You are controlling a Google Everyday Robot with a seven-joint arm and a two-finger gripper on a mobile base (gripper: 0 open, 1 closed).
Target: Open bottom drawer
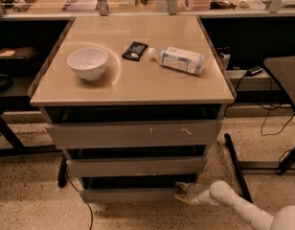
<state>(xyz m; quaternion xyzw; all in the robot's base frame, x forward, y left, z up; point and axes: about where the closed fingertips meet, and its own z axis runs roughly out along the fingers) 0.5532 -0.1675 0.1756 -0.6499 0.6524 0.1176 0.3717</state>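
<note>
While the slim plain grey bottom drawer (pixel 130 194), lowest in the cabinet at six o'clock, looks barely ajar, the white arm's gripper (pixel 183 195) sits at its three-o'clock end. Whether it grasps, I cannot tell. Most of the pull seems left.

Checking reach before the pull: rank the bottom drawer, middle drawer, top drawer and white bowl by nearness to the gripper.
1. bottom drawer, lowest; gripper at its right end.
2. middle drawer, just above.
3. top drawer, scratched front.
4. white bowl, tabletop left.
</note>
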